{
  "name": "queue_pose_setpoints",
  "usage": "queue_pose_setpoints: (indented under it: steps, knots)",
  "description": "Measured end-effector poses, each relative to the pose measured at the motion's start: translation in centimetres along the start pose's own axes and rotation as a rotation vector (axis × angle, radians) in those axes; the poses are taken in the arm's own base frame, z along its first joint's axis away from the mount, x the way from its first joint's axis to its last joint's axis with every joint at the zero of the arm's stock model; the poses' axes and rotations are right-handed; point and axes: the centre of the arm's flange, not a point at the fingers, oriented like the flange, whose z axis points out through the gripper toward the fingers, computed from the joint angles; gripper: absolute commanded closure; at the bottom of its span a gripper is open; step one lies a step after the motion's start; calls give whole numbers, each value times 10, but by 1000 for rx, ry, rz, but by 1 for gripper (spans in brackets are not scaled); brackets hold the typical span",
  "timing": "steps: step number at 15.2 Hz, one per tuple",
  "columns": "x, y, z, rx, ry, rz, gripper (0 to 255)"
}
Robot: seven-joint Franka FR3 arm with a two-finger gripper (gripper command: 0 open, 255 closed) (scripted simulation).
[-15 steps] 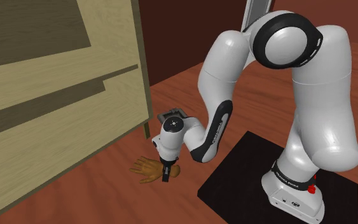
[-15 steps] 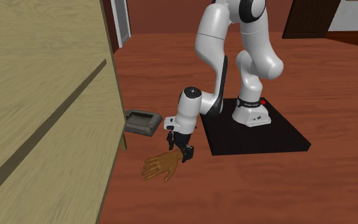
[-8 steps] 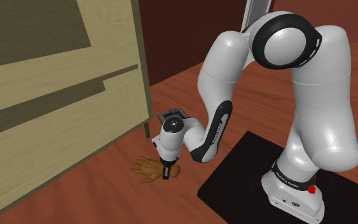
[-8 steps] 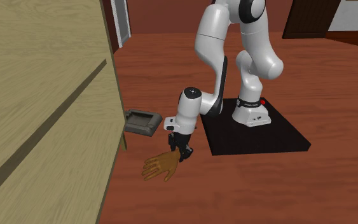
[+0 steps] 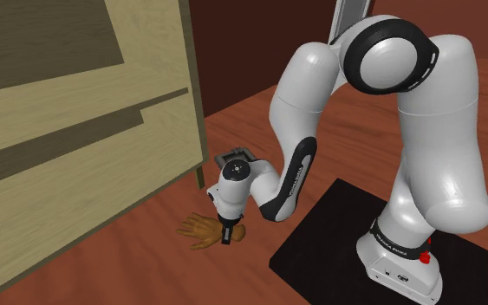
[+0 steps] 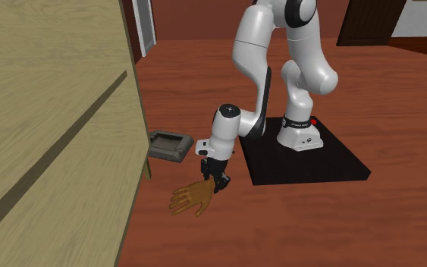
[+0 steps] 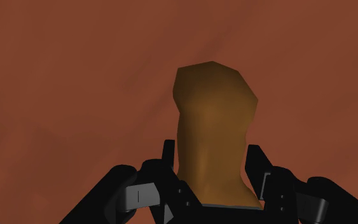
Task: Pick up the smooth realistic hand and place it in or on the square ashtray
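So far, only the grasp looks made. In the wrist view the black jaws press against the wrist end of the brown model hand (image 7: 212,127), one finger on each side. The hand lies low on the reddish wooden floor (image 6: 318,220), its fingers pointing away from the arm, and by my judgement it is not yet lifted. The square grey ashtray (image 6: 168,144) sits on the floor by the corner of the pale wooden cabinet (image 6: 45,114), near the hand but apart from it, with nothing in it. Lifting, carrying across and releasing are left to do.
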Motion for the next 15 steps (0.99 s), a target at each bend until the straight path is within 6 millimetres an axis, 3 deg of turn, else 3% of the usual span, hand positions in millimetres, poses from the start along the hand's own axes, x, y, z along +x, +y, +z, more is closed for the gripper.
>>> queue_pose_setpoints:
  steps: [15]
  knots:
    - [10,7,-72,0,0,0,255]
